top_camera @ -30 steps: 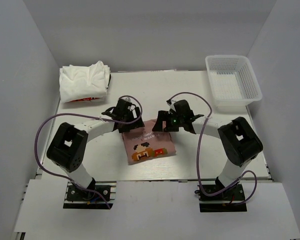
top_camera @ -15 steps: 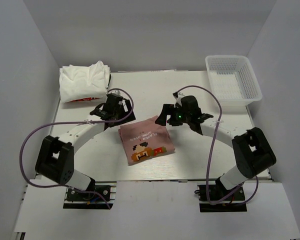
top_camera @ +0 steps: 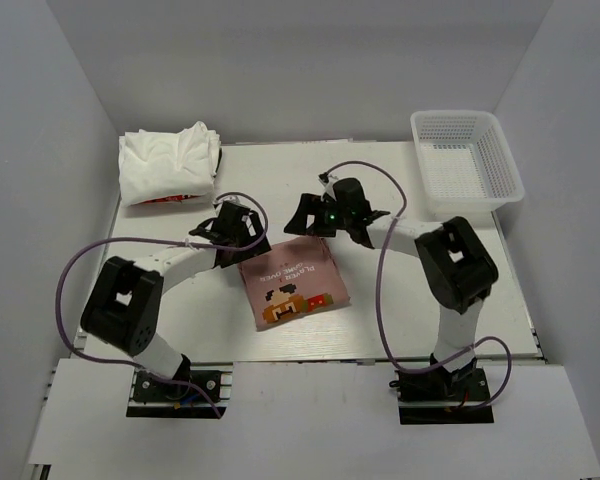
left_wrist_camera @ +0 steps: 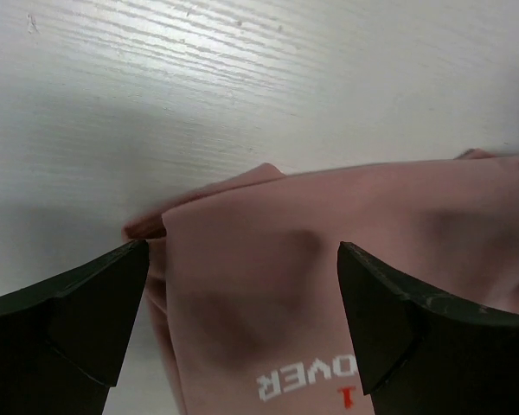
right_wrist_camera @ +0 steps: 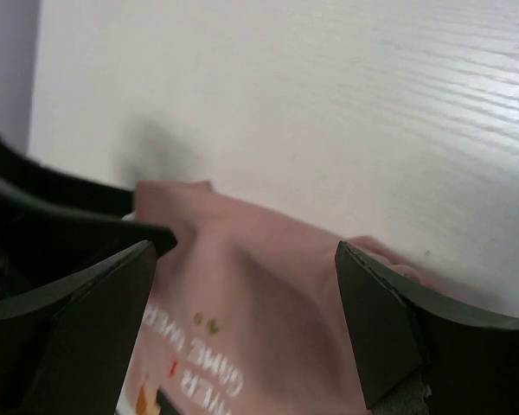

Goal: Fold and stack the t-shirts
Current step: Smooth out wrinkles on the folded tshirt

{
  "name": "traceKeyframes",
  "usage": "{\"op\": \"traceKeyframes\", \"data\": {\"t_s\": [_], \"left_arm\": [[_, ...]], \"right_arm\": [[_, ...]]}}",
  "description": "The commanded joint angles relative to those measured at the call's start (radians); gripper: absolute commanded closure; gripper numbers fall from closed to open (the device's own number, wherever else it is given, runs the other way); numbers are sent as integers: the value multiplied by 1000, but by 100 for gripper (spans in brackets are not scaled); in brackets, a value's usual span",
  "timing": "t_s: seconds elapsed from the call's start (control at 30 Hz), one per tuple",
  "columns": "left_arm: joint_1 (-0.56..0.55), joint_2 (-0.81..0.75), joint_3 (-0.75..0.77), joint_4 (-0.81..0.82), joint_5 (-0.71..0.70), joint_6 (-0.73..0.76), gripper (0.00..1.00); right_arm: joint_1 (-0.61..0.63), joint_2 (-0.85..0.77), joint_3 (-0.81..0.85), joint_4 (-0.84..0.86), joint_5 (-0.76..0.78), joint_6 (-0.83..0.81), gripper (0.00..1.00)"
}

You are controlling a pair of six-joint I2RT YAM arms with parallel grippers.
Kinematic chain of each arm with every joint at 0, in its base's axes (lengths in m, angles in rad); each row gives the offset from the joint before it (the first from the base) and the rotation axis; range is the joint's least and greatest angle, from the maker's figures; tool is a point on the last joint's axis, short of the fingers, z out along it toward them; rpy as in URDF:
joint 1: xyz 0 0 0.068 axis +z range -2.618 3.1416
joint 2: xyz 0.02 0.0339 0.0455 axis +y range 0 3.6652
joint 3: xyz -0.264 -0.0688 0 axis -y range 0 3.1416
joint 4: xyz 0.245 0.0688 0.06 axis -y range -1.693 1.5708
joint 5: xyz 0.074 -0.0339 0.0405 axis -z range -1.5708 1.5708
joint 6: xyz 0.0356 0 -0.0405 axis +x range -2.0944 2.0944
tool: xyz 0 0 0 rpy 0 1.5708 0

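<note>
A folded dusty pink t-shirt [top_camera: 292, 283] with a pixel-art print lies print side up on the table's middle. My left gripper [top_camera: 242, 240] is open just above the shirt's far left corner; the pink cloth [left_wrist_camera: 329, 259] shows between its fingers [left_wrist_camera: 78, 320]. My right gripper [top_camera: 308, 222] is open above the shirt's far edge; the pink cloth [right_wrist_camera: 268, 303] lies between its fingers [right_wrist_camera: 389, 328]. Neither gripper holds the cloth. A pile of white t-shirts [top_camera: 168, 162], one with red print at its edge, sits at the far left.
A white plastic mesh basket [top_camera: 466, 160] stands at the far right of the white table [top_camera: 280, 180]. Purple cables loop from both arms. Grey walls close the sides and back.
Both grippers shifted a little and have stayed over the shirt's far edge. The right gripper now sits further left, and the shirt has stayed in place.
</note>
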Motion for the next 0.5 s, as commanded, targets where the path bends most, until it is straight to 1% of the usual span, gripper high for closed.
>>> {"op": "traceKeyframes", "data": {"t_s": [0.0,0.1,0.27,0.4,0.47], "left_arm": [[1,62,30,16,-31,-31,0],[1,102,41,4,-32,-41,0],[1,120,55,-7,-32,-41,0],[1,56,111,-40,-32,-8,0],[1,19,133,-65,-42,3,0]], "right_arm": [[-5,91,80,-3,84,80,10],[-9,166,83,7,102,129,10],[-11,203,125,-13,83,112,10],[-6,132,180,-68,96,40,10],[-6,60,194,-101,120,-9,10]]}}
